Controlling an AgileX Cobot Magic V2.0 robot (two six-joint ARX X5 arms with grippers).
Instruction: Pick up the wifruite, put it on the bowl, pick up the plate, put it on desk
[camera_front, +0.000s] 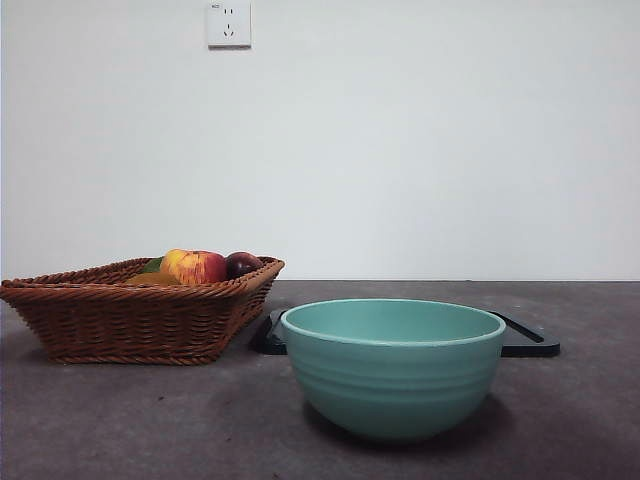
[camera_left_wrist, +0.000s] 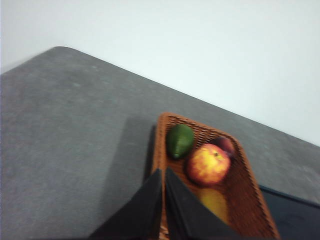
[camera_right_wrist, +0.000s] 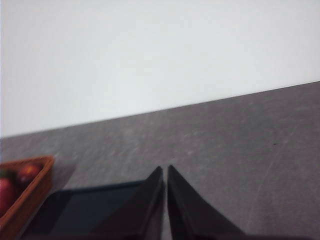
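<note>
The wifruite, dull brown-orange, lies in the brown wicker basket just beyond my left gripper's jaws; only a sliver of the wifruite shows over the basket rim in the front view. The teal-green ribbed bowl stands empty at the front of the dark grey desk. My left gripper is shut and empty short of the basket. My right gripper is shut and empty short of the flat black tray. Neither arm shows in the front view.
The basket also holds a red-yellow apple, a green fruit and a dark plum. The black tray lies behind the bowl, next to the basket. A white wall with a socket stands behind.
</note>
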